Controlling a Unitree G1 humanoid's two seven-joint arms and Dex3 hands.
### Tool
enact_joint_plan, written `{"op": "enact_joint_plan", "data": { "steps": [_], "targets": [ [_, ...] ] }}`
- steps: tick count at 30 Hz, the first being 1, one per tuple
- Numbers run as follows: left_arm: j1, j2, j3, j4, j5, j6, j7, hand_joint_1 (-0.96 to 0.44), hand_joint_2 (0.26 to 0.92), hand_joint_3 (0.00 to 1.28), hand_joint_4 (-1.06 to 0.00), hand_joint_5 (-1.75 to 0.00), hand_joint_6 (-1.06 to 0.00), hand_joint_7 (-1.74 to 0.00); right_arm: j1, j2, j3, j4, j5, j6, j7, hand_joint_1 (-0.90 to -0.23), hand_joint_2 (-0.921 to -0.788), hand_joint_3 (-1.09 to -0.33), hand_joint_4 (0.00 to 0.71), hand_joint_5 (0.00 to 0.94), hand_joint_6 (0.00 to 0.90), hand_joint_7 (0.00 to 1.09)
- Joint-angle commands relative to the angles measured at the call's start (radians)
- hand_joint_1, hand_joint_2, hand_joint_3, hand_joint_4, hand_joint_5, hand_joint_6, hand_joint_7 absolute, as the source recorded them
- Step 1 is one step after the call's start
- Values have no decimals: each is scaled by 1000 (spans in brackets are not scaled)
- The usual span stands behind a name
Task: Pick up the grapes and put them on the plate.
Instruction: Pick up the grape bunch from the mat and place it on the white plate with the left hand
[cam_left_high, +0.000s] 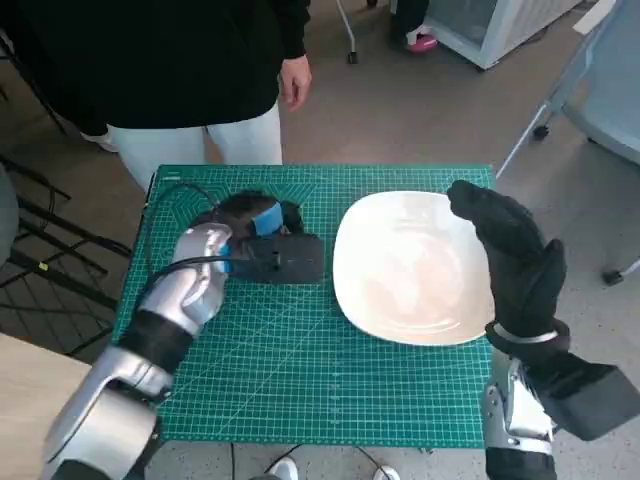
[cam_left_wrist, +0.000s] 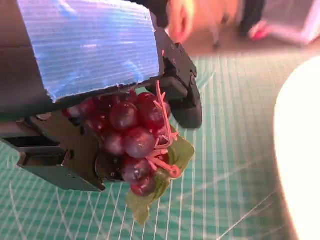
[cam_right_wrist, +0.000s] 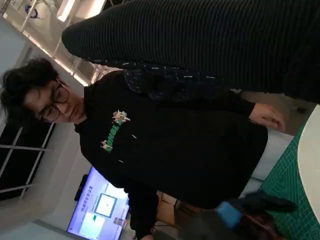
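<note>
Your left hand (cam_left_high: 262, 243) sits low over the green cutting mat (cam_left_high: 290, 370), toward the mat's far left part, a little in from the far edge. In the left wrist view its black fingers (cam_left_wrist: 186, 97) are curled round a bunch of dark red grapes (cam_left_wrist: 131, 137); the bunch is wedged between those fingers and the black body of the hand, under the blue tape (cam_left_wrist: 90, 45). A pink plastic stem and a green leaf (cam_left_wrist: 165, 180) hang out past the fingers, just over the mat's grid. You cannot tell from these views whether the bunch rests on the mat or is lifted clear of it. In the head view the grapes are almost wholly hidden beneath the hand.

The white plate (cam_left_high: 415, 265) lies on the right half of the mat, its rim reaching close to the far right corner, and nothing lies on it. The grapes are beside it, apart from its left rim.

Your right hand (cam_left_high: 515, 255) in the black glove hangs over the plate's right edge, holding nothing, fingers stretched toward the far side and lying loosely side by side.

A person in a black top (cam_left_high: 165, 60) stands at the mat's far edge, one hand (cam_left_high: 294, 80) hanging down.
</note>
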Motion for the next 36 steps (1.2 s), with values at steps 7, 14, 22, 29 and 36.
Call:
{"op": "enact_joint_plan", "data": {
  "steps": [7, 14, 22, 29, 36],
  "targets": [
    [94, 72, 69, -248, 2, 19, -19, 2, 921, 198, -530, -1411, -510, -1195, 0, 4, 3, 13, -4, 15, -3, -647, -921, -731, 311, 0, 60, 314],
    [127, 103, 104, -338, -4, -15, -18, 3, 921, 193, -524, -1477, -547, -1098, -5, 5, 3, 17, -4, 16, -3, -647, -921, -732, 310, 0, 58, 316],
    [154, 124, 139, -425, -10, -39, -27, 2, 921, 178, -541, -1447, -559, -1099, -11, 7, 3, 26, -4, 13, -4, -647, -921, -732, 310, 0, 57, 319],
    [149, 122, 154, -455, -12, -32, -54, 3, 921, 194, -516, -1463, -545, -1122, -13, 10, 3, 30, -2, 12, -2, -646, -921, -731, 311, 0, 57, 320],
    [133, 108, 156, -515, 1, 17, -95, 3, 921, 210, -493, -1491, -533, -1130, -12, 10, 2, 29, -2, 11, -3, -646, -921, -731, 311, 0, 56, 322]
  ]
}}
